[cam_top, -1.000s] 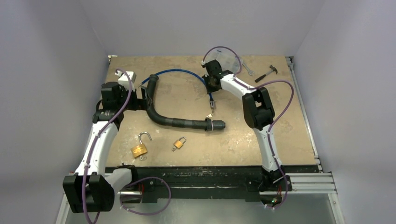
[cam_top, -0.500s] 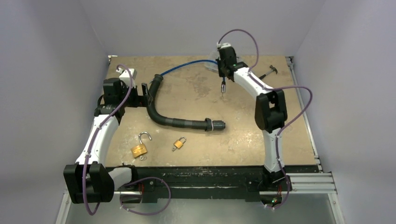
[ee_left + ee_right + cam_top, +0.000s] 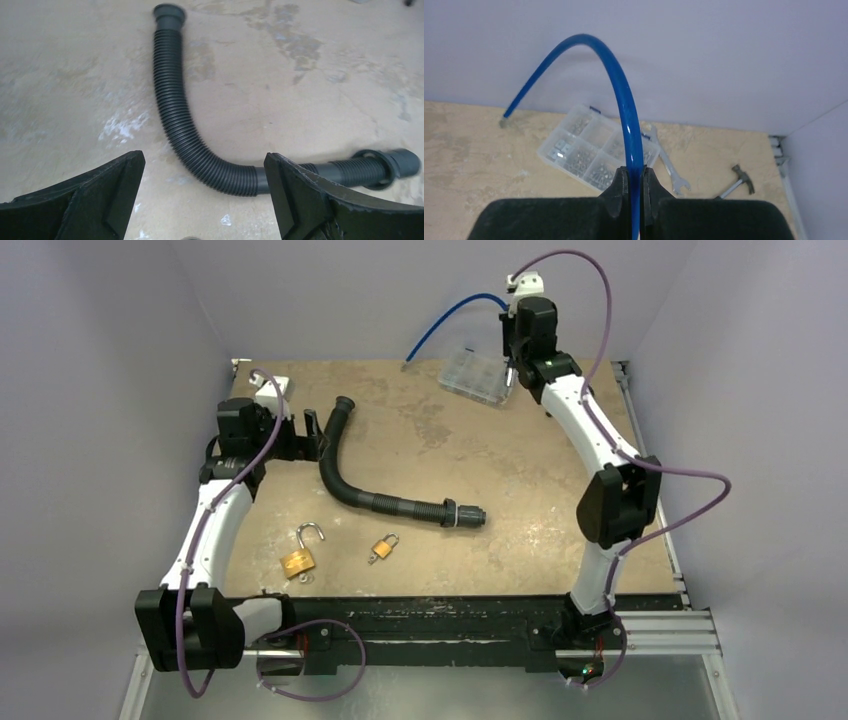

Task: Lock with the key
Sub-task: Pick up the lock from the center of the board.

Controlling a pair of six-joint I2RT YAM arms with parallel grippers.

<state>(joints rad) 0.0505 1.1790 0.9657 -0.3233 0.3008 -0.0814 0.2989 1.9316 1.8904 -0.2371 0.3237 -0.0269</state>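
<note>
Left wrist: we list the left fingers (image 3: 107, 195), spread wide and released, holding nothing. A grey corrugated hose (image 3: 175, 125) lies curved on the worktop (image 3: 310, 90) beyond them, untouched.

Right wrist: we list the right fingers (image 3: 616, 192), clenched on a blue cable (image 3: 624, 100) that arcs up and leftward, its far end down by the worktop's back edge. Below it lie a clear organiser box (image 3: 589, 150), a spanner (image 3: 669, 170) and a hammer (image 3: 739, 181).

Top external: we list a large brass padlock (image 3: 300, 558) with its shackle open, near the front edge. A small brass padlock (image 3: 382, 546) lies near it on the right, apart. Both lie well apart from either fingers. We cannot make out the key.
</note>
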